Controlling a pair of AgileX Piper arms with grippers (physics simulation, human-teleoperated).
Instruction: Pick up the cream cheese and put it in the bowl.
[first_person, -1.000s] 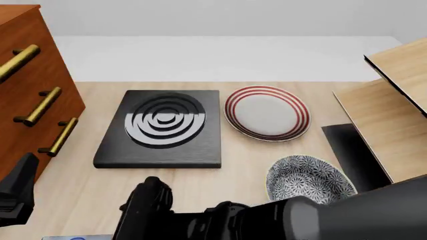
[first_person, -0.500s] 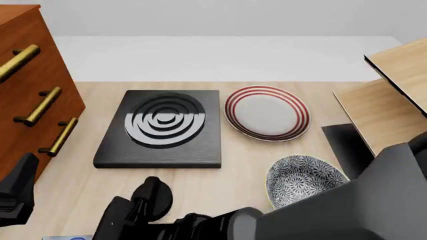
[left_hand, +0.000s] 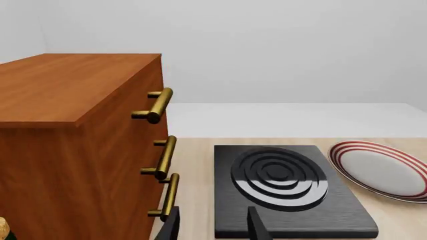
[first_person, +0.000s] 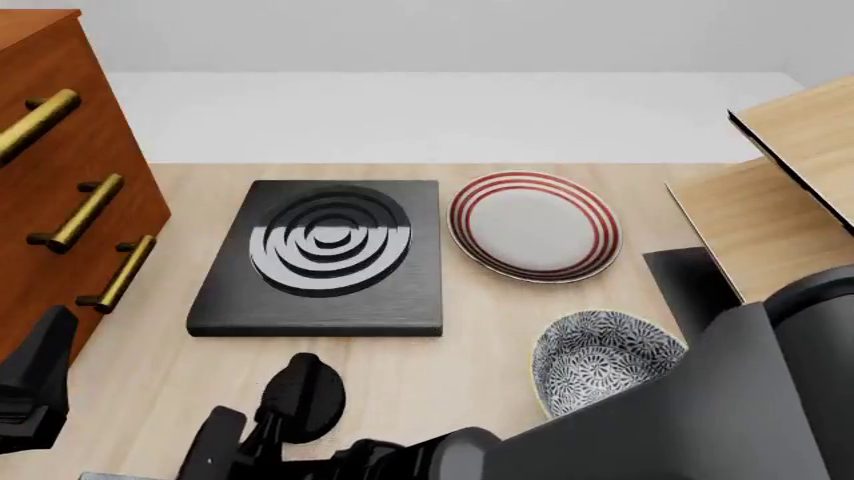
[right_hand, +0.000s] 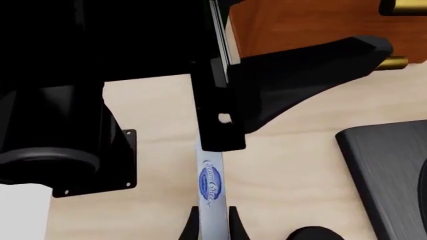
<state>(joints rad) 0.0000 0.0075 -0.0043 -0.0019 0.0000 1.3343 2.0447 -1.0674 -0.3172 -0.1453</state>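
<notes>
Pale wood desk (first_person: 481, 340), then the patterned bowl (first_person: 601, 360) at its near right. The right gripper (right_hand: 213, 222) had its jaws narrowed on the cream cheese (right_hand: 211, 192) — grasping step; lifting bowlward came next. Left jaws stood apart, empty.

We see our right end effector (right_hand: 213, 223) with its fingers (right_hand: 193, 226) flanking the edge-on cream cheese (right_hand: 209, 192) above the pale wooden bench (right_hand: 280, 170); our left arm (right_hand: 100, 75) looms beyond.
</notes>
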